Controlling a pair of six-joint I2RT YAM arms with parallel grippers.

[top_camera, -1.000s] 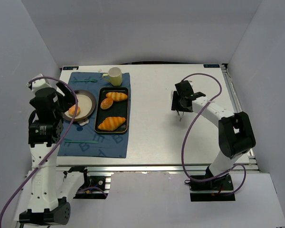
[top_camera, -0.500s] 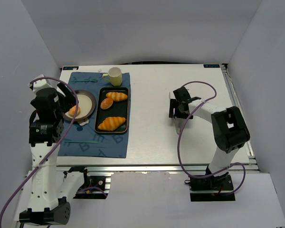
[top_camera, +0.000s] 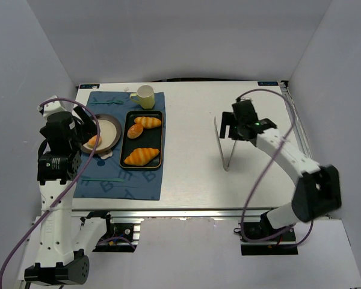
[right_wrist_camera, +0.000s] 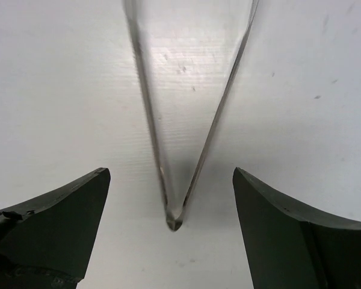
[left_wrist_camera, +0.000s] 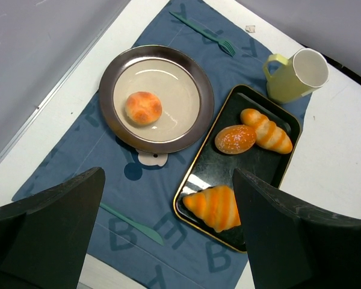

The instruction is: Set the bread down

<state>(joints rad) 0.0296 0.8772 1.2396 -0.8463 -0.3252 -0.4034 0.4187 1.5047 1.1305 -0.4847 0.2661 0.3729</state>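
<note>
The bun [left_wrist_camera: 143,108] lay on a plate [left_wrist_camera: 206,105] below the wide, empty left claw [left_wrist_camera: 168,173]; the right claw [right_wrist_camera: 170,173] gaped over tongs [right_wrist_camera: 171,221] on the white, pale-walled table [top_camera: 186,120].

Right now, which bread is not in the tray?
The small round bun, alone on the plate; both croissants and the oval roll lie in the black tray.

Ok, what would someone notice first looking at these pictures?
The bright orange breads on the left stand out: a small round bun sits alone on a dark-rimmed plate. Beside it, croissants and an oval roll lie in a black tray, all on a blue mat. On the right, clear tongs lie on the white table, below the open right gripper.
</note>
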